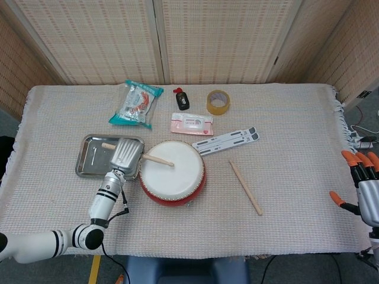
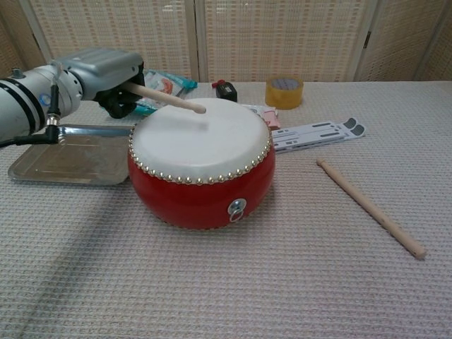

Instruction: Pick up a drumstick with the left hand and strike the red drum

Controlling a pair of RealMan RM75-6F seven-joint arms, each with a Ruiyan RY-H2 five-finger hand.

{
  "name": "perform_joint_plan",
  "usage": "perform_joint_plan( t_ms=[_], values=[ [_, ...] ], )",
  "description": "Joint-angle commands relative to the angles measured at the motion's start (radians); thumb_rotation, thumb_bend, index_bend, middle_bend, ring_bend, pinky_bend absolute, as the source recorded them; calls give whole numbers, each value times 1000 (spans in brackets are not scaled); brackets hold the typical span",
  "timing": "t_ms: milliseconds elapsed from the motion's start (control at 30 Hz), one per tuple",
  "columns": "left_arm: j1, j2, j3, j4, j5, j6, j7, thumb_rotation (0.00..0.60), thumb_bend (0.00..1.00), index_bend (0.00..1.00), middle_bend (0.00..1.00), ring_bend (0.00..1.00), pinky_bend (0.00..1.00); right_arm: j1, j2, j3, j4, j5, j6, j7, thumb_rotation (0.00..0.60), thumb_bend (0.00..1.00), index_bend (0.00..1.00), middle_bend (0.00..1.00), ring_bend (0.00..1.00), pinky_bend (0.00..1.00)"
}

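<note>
The red drum [image 1: 173, 174] [image 2: 201, 166] with a white skin sits in the middle of the table. My left hand [image 1: 125, 155] [image 2: 106, 74] is at its left edge and grips a wooden drumstick [image 1: 157, 160] [image 2: 168, 98]. The stick's tip hangs a little above the white skin, over its middle. A second drumstick [image 1: 245, 187] [image 2: 369, 206] lies on the cloth to the right of the drum. My right hand [image 1: 362, 186] shows only in the head view, at the far right edge beyond the table, with orange fingertips spread and nothing in it.
A metal tray [image 1: 89, 156] [image 2: 63, 155] lies left of the drum, under my left hand. Behind the drum are a snack packet [image 1: 135, 103], a small black bottle [image 1: 182, 99], a tape roll [image 1: 218, 102] [image 2: 284, 92], a wipes pack [image 1: 190, 123] and a white folded stand [image 1: 226, 140] [image 2: 318, 133].
</note>
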Motion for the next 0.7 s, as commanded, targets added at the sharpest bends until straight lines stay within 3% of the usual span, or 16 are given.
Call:
perform_joint_plan(
  t_ms=[33, 167, 333, 433, 700],
  values=[
    [-14, -10, 37, 20, 5, -9, 71, 600, 714, 999, 1000, 998, 1000, 1, -1, 0, 1, 0, -2, 2, 600, 193, 0, 112, 0, 23],
    [16, 4, -17, -28, 43, 47, -55, 600, 714, 995, 1000, 997, 1000, 2, 0, 0, 0, -3, 0, 0, 600, 193, 0, 112, 0, 23],
    [45, 73, -75, -125, 16, 0, -216, 600, 711, 990, 1000, 996, 1000, 2, 0, 0, -4, -1, -1, -3, 600, 193, 0, 112, 0, 23],
    [36, 82, -55, -115, 20, -17, -185, 600, 709, 989, 1000, 995, 1000, 3, -2, 0, -3, -1, -3, -3, 600, 194, 0, 112, 0, 23],
    [0, 2, 60, 46, 78, -8, 26, 600, 709, 985, 1000, 991, 1000, 4, -2, 0, 0, 4, -7, -2, 600, 193, 0, 112, 0, 23]
  ],
)
